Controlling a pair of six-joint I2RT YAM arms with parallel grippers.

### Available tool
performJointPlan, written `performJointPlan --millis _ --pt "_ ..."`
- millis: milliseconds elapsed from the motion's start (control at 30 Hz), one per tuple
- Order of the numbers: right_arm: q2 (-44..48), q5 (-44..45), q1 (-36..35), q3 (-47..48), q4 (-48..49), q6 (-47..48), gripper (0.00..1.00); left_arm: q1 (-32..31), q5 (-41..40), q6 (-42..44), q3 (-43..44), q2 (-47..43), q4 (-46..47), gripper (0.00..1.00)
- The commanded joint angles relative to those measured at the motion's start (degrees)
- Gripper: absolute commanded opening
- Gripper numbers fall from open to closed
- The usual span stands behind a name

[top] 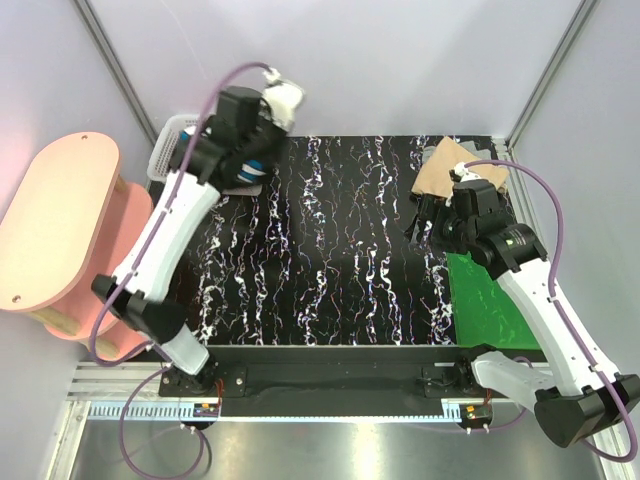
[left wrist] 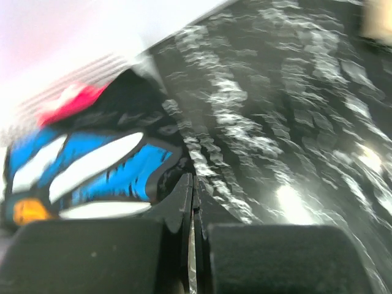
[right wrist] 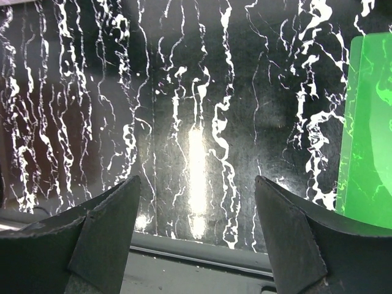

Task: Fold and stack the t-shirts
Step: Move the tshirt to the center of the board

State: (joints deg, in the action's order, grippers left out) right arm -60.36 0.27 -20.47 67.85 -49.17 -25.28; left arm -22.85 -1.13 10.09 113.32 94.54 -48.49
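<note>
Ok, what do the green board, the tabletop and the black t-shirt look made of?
Green board: probably stiff plastic, glossy and translucent; flat with a crisp edge.
Tabletop: hard, glossy marble-look sheet, maybe laminate; it shows bright glare.
Black t-shirt: soft matte fabric, bunched, with a blue-and-white print; blurred, so weave unclear.

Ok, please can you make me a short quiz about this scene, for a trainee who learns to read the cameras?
1. True or false: the right gripper hangs with its jaws open over the bare marbled table, holding nothing.
2. Where does the green board lie? A: at the right side of the table, under the right arm. B: in the far left corner. C: in the middle of the table.
3. Fill the gap: the left gripper, jaws shut, is holding a black t-shirt with a ____-and-white print.

Key: 1 true; 2 A; 3 blue.
</note>
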Motion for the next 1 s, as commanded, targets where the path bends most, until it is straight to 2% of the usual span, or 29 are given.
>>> performJointPlan --millis 0,100,200,300,333,400,467,533,700,767,833,900,967 --pt "1.8 0.8 -0.2 -0.6 1.6 0.8 0.82 -9.5 1.7 5.5 4.4 -7.9 -2.7 0.00" --pt "2.1 1.0 -0.2 -0.2 1.6 0.5 0.82 -11.2 3.2 3.9 4.5 -8.8 -4.5 0.00" --pt "2.5 1.0 -0.1 0.2 1.5 0.3 0.81 -11.5 7.8 1.2 -0.9 -11.4 -5.8 0.00" --pt "2.6 1.3 -0.2 0.5 1.1 0.1 0.81 -12.0 10.7 0.6 -11.9 -14.4 -5.9 0.00" --pt "2.5 1.3 -0.2 0.5 1.2 0.2 0.82 -11.9 10.5 0.5 -17.3 -15.0 -5.9 0.01" --pt "2.1 1.0 -0.2 0.8 1.1 0.1 0.82 -11.9 9.0 0.1 -22.5 -15.4 -5.4 0.06" --pt "0.6 0.3 -0.2 0.8 1.3 0.0 0.86 -11.4 7.7 -0.3 -30.2 -16.0 -3.3 0.14" --pt "-1.2 -2.1 -0.2 0.4 1.8 0.1 0.90 -10.8 8.0 -1.5 -36.8 -15.9 -1.6 0.39" --pt "-12.0 -6.8 -0.2 0.0 7.7 -0.6 0.91 -8.5 7.9 -4.1 -46.9 -15.6 1.6 0.41" --pt "-18.0 -8.2 -0.3 1.2 11.4 -1.2 0.91 -3.1 9.5 -5.2 -48.4 -17.0 3.5 0.42" --pt "-22.9 -11.4 -0.9 4.7 13.8 -1.8 0.90 3.5 14.8 -5.5 -48.2 -18.6 3.6 0.43" --pt "-31.6 -14.5 -1.7 10.2 17.5 -2.3 0.89 6.1 17.4 -5.3 -48.5 -20.0 3.6 0.47" --pt "-42.2 -15.1 -4.4 16.1 17.3 -0.6 0.88 6.8 19.0 -4.9 -49.7 -21.0 3.2 0.54"
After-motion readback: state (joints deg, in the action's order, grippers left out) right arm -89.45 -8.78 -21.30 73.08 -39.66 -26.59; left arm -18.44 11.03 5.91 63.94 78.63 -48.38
